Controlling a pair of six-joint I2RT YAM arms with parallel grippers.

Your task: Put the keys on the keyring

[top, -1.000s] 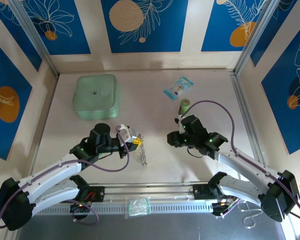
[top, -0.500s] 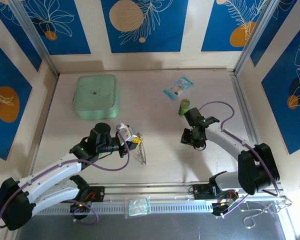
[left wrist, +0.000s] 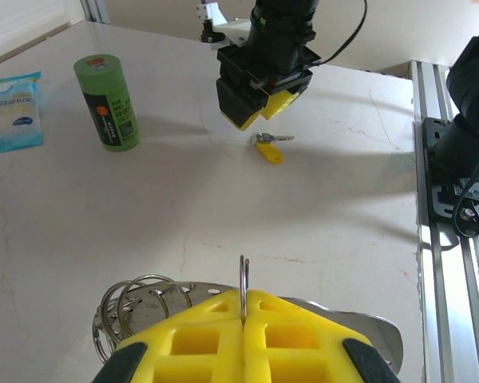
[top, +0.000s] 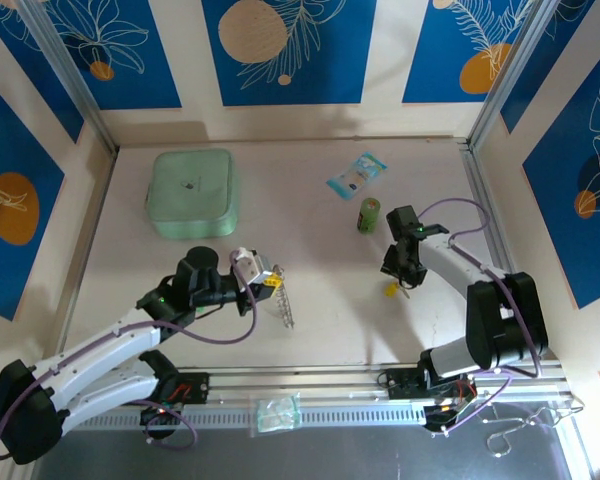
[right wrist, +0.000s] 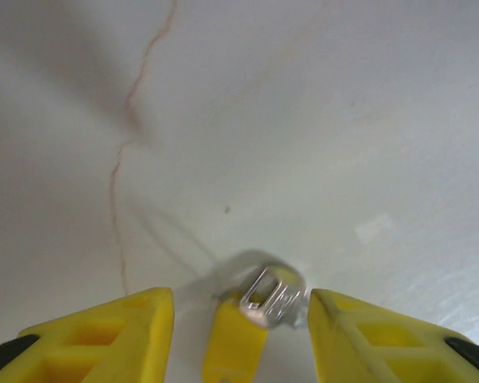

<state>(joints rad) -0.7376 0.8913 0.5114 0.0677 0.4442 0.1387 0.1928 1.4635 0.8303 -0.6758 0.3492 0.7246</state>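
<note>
One small yellow-headed silvery metal key (right wrist: 263,302) is being addressed by the right gripper (right wrist: 238,307), whose yellow fingers (right wrist: 112,335) are being held wide apart and empty. The key is lying flat on the pale table (right wrist: 303,120), directly between the two fingers and, as far as can be told, touching neither. A square descent around the plastic head is being called for before closing, so that the blade is left free for threading. The thin silvery wire keyring (left wrist: 144,297) is being pinched in the closed left gripper (left wrist: 243,307), well apart from the key.
</note>
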